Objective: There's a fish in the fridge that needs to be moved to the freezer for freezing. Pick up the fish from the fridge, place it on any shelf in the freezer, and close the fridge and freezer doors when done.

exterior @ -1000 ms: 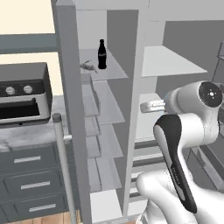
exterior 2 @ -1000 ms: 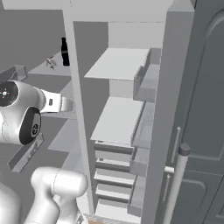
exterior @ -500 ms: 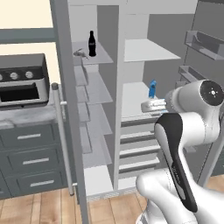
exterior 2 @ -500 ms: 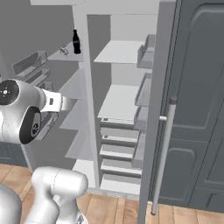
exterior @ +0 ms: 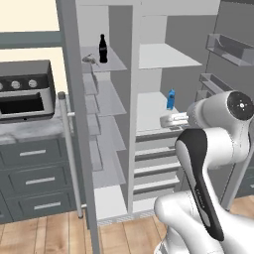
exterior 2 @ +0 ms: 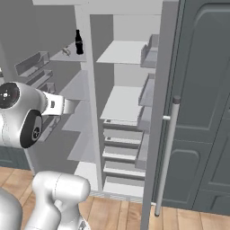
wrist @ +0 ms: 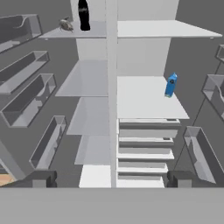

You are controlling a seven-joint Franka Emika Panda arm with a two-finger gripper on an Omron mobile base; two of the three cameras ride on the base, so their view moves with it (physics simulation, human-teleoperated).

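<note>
Hand [wrist: 109, 179] seen released, nothing held, kept well apart from open unit. Fish [wrist: 66, 25] seen lying on top shelf of freezer [exterior: 101, 149], left section, just beside black bottle [exterior: 102, 48]. Blue bottle [wrist: 170, 85] stood on fridge [exterior: 158, 114] shelf. Both doors [exterior 2: 168, 112] found open.

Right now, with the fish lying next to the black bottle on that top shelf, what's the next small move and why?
Probably swing the open, empty claw left toward the freezer door to start pushing it shut. The fish already lies on the freezer's top glass shelf beside the black bottle, and both doors stand wide open.
</note>
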